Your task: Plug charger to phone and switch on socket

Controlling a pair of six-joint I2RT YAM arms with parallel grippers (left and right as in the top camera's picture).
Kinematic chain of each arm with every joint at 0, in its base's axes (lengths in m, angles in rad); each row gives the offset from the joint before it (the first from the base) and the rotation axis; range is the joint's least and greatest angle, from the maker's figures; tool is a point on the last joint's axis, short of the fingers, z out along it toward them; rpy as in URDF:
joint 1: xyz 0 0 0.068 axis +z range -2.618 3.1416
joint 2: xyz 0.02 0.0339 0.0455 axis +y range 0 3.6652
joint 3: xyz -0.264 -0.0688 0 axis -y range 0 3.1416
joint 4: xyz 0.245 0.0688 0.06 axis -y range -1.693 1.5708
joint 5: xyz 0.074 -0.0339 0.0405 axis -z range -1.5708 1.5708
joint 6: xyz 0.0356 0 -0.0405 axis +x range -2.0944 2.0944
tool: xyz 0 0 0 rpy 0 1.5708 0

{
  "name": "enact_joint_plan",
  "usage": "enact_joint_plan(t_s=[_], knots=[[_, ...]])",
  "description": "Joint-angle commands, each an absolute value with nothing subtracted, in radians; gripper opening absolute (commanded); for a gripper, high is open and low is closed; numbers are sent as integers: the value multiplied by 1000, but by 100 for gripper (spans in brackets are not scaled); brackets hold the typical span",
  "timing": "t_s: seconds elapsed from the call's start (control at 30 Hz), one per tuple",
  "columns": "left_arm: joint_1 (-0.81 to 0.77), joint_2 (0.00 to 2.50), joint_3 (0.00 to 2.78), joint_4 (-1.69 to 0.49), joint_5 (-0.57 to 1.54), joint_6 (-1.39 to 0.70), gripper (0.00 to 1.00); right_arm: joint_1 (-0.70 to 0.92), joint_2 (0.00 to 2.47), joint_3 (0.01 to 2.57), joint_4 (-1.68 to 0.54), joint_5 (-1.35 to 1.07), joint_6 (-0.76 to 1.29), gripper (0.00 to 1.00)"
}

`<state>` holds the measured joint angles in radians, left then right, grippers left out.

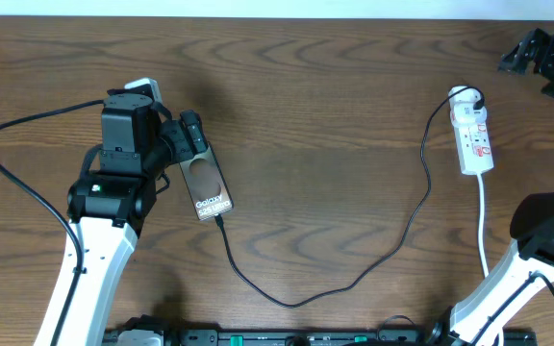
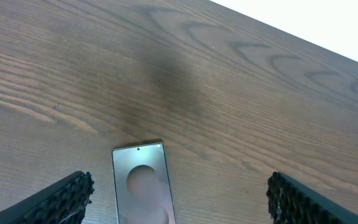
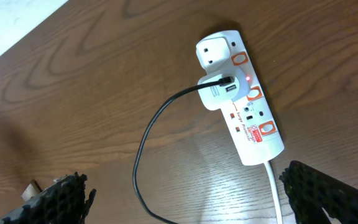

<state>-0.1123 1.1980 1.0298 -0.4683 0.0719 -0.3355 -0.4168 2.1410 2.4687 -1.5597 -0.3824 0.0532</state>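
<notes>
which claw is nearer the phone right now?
Left. The left claw is open just above the phone, at its end away from the cable. The right claw is open far across the table, near the socket.

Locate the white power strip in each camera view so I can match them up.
Overhead: power strip at the right side, upper half.
Left wrist: not in it.
Right wrist: right of centre, upper half.
Shared landmark: the black cable plugged into it, seen overhead and from the right wrist.

Phone point(image 2: 140, 186) lower end seemingly cut off
</notes>
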Motion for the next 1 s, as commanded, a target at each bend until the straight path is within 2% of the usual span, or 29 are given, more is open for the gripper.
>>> enact_joint_plan(t_s=[0.0,0.4,0.53,0.67,0.97], knots=[[-115,1201,1055,-471,59,-322,91,-421,2149,2486,-1563,-395,66,99],[-117,1108,1035,-537,35,-311,91,-421,2149,2486,-1563,-395,66,99],[-117,1026,978,-521,-43,-311,91,-421,2149,2485,-1563,-395,66,99],[-117,903,849,-385,-103,-310,91,-421,2149,2486,-1563,-395,66,99],[-117,582,458,157,-95,-281,91,-421,2149,2486,-1563,-395,66,99]])
